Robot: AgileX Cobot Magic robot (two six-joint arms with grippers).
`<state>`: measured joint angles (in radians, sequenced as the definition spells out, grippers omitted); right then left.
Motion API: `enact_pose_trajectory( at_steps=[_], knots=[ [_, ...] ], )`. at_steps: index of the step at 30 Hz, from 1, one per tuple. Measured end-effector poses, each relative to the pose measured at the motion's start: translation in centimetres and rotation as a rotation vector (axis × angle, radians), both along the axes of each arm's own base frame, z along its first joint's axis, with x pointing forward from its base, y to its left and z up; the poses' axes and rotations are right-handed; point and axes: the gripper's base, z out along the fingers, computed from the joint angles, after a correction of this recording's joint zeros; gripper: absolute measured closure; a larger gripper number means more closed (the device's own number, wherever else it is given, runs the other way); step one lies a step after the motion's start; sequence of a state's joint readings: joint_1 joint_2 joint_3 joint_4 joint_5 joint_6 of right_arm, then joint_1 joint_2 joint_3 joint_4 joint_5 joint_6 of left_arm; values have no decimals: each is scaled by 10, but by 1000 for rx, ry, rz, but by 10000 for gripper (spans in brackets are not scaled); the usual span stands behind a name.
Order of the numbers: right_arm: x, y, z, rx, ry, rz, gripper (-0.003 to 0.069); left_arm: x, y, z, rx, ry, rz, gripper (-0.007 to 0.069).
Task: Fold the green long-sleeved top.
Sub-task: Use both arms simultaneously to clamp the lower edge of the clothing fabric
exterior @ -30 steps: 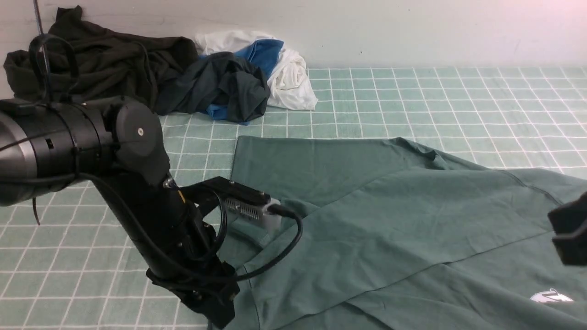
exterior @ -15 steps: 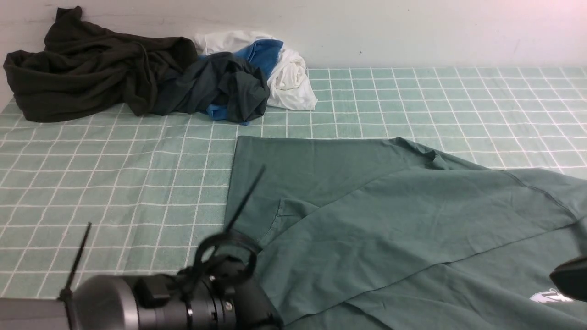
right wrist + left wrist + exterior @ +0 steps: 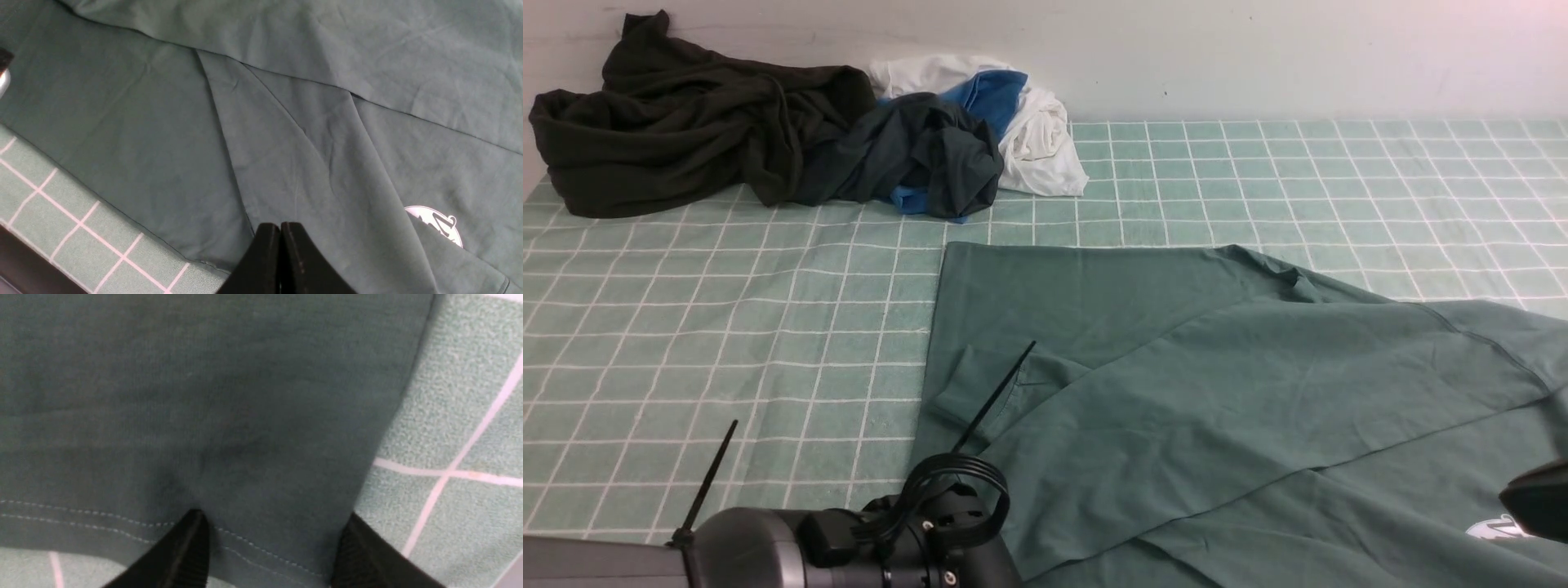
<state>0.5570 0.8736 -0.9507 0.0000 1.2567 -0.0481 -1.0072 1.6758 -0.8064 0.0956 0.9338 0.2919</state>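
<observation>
The green long-sleeved top (image 3: 1217,392) lies spread on the checked cloth, partly folded, with its white logo (image 3: 1494,529) near the right front. In the left wrist view my left gripper (image 3: 274,515) is open. Its two fingers stand apart over the stitched hem of the top (image 3: 245,416), with the cloth between them. My right gripper (image 3: 280,225) is shut and empty, hovering above the top (image 3: 286,122) near the logo (image 3: 435,224). The front view shows only the left arm's body (image 3: 849,547) and a dark part of the right arm (image 3: 1539,506).
At the back left lies a pile of clothes: a very dark olive garment (image 3: 686,122), a slate-grey one with blue (image 3: 915,155) and a white one (image 3: 1037,131). The checked cloth (image 3: 727,327) covers the table up to the wall. The table's near edge (image 3: 24,261) runs close to the right gripper.
My left arm has dropped from over the top's left edge to the bottom of the front view. A small fold has appeared at the top's left edge. The right arm has moved slightly, staying level.
</observation>
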Motion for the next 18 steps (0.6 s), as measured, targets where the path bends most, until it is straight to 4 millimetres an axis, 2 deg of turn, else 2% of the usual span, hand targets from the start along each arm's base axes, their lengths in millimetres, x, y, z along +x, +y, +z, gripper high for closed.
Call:
enact_pose_trajectory(
  at_steps=[1,4,6,7,11,18],
  knots=[
    [0,0,0,0,0,0,659,0,0,0,1,0,2,291],
    [0,0,0,0,0,0,659,0,1,0,10,-2,33,389],
    [0,0,0,0,0,0,659,0,1,0,12,-3,39,414],
    [0,0,0,-1,-1,2,659,0,1,0,18,-6,46,459],
    [0,0,0,-2,-1,3,659,1,2,0,20,-15,55,531],
    [0,0,0,-3,-2,6,659,0,3,11,-16,-39,65,592]
  ],
)
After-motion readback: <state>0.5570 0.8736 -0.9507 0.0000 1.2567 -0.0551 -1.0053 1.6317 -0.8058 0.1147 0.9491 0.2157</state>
